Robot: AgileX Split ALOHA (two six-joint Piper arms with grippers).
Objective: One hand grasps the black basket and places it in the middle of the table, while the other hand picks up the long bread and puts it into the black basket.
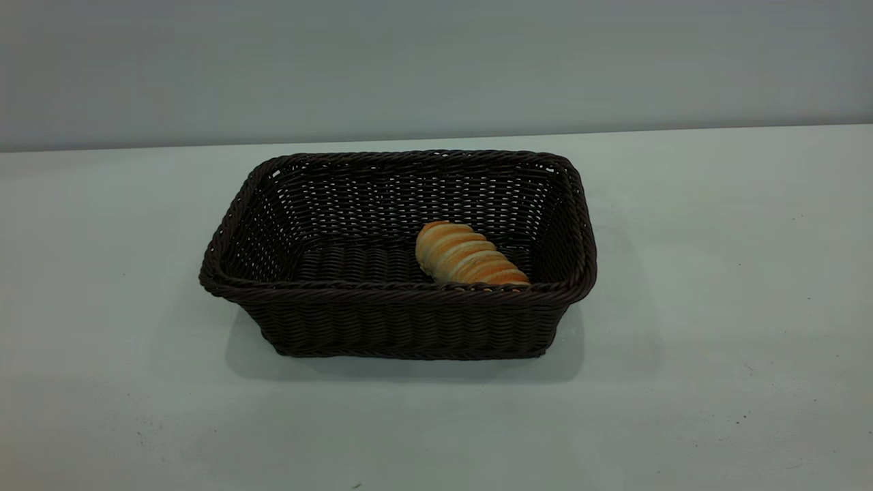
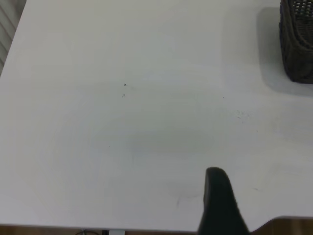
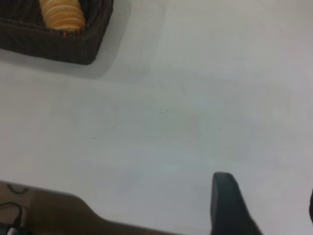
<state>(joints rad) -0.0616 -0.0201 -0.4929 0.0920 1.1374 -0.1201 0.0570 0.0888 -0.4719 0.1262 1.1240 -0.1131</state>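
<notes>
Tabletop [image 1: 716,286], matte white-grey with tiny dark specks, is lying bare and broad all round the black basket [image 1: 402,320], a rectangular dark wicker tub with braided rim and sloping open-weave sides. The long bread [image 1: 469,256], ridged and golden, is resting inside, toward the basket's right end against its near wall. Left gripper [image 2: 220,205] and right gripper [image 3: 230,205] are hanging over bare table well clear of the basket; both are parted.
</notes>
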